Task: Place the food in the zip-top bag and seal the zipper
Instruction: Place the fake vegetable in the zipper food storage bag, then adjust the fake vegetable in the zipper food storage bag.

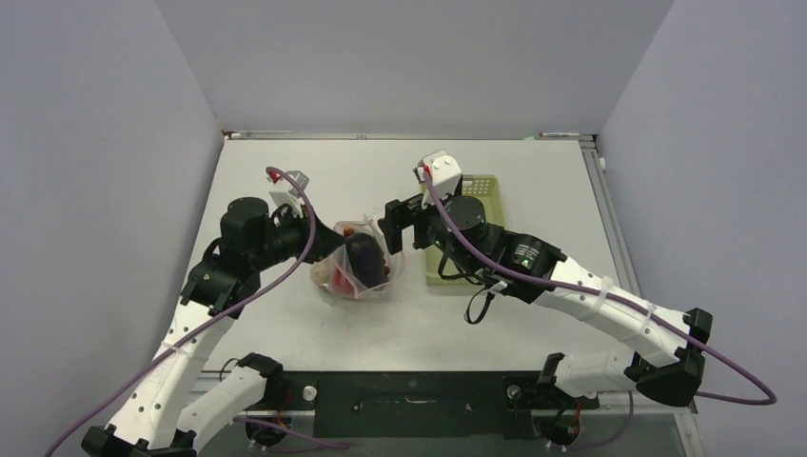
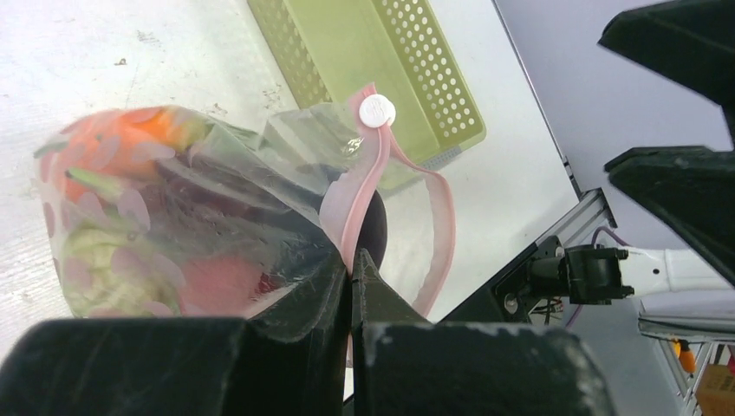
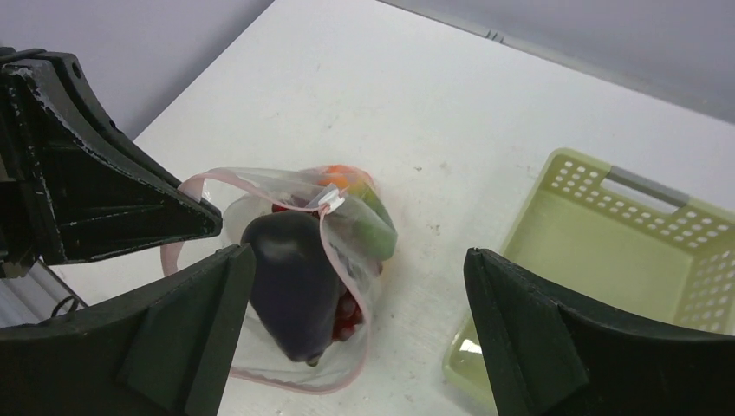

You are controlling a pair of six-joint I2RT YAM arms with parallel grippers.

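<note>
Bag (image 2: 130,199) clear, pink-dotted, mouth open; purple eggplant (image 3: 293,277) atop red piece (image 2: 217,282), perhaps tomato.

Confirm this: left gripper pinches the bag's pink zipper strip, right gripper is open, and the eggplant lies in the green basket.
Not quite: the eggplant lies in the zip-top bag, not the basket; the right wrist view shows it. The rest holds.

Left gripper (image 2: 351,267) pinches the zipper (image 2: 360,195) between closed jaws; right gripper (image 3: 355,260) hangs with fingers (image 3: 537,338) spread wide, apparently just above.
</note>
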